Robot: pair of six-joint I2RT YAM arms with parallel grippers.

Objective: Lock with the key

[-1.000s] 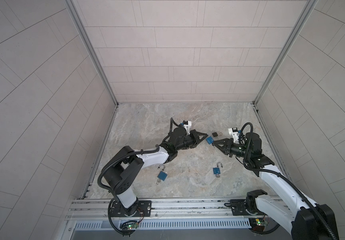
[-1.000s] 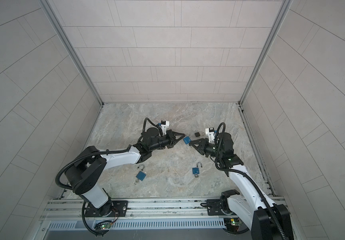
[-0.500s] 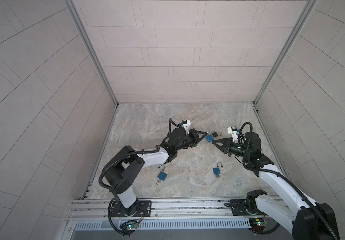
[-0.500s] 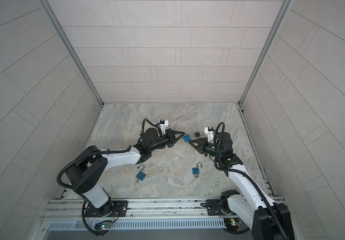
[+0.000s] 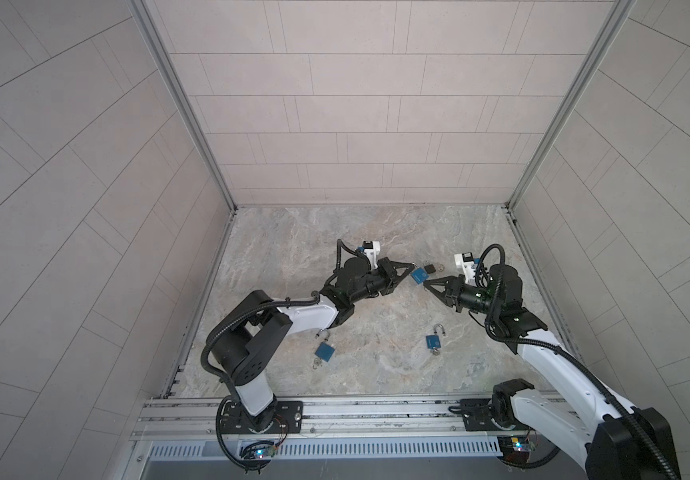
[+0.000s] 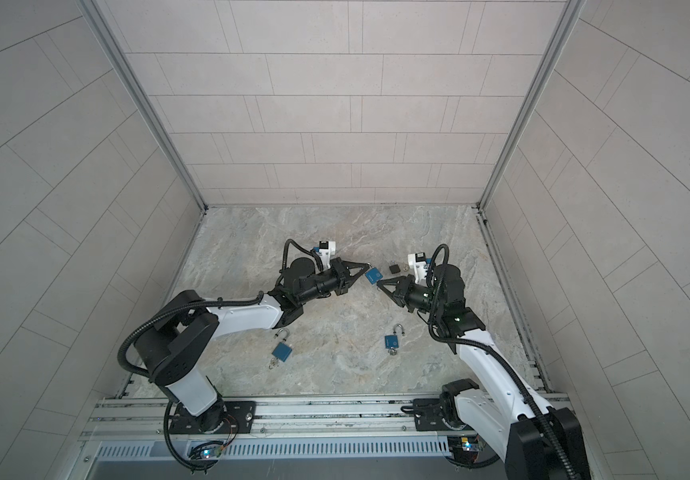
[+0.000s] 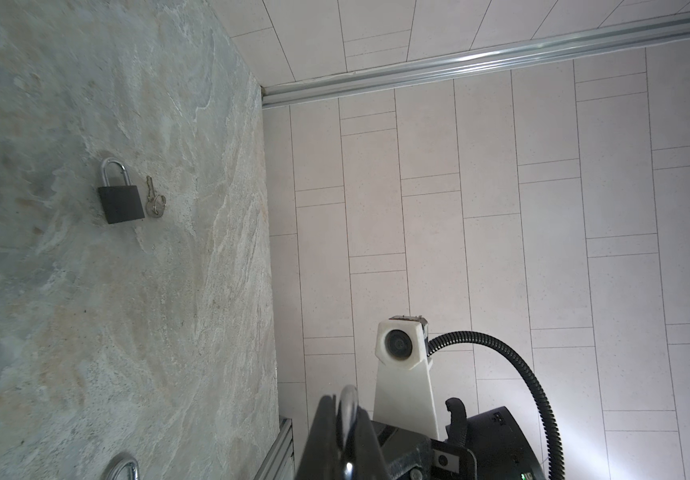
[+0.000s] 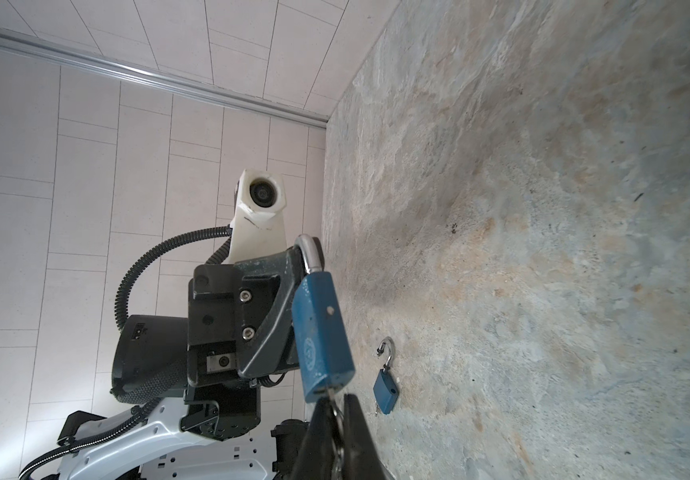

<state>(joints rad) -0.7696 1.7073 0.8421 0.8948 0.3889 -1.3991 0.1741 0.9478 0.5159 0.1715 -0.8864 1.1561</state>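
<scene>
A blue padlock (image 5: 418, 275) (image 6: 373, 275) (image 8: 322, 328) hangs in the air above the middle of the floor. My left gripper (image 5: 412, 266) (image 6: 369, 266) (image 7: 345, 411) is shut on its silver shackle (image 7: 349, 399) (image 8: 309, 253). My right gripper (image 5: 425, 282) (image 6: 378, 282) (image 8: 337, 405) faces it from the right, shut on the key (image 8: 331, 392) that sticks out of the lock's underside. The key's ring shows between the right fingers. In the left wrist view the lock's body is hidden behind the fingers.
A black padlock (image 5: 429, 267) (image 6: 394, 267) (image 7: 121, 203) lies just behind the grippers, with a ringed key (image 7: 154, 203) beside it. Two more blue padlocks lie on the stone floor nearer the front, one (image 5: 324, 350) (image 6: 282, 350) (image 8: 385, 390) open on the left, one (image 5: 434, 340) (image 6: 392, 340) between the arms. Tiled walls enclose the floor.
My right gripper's jaws have closed onto the key at the padlock's underside. The left gripper and the padlock have shifted slightly towards the back.
</scene>
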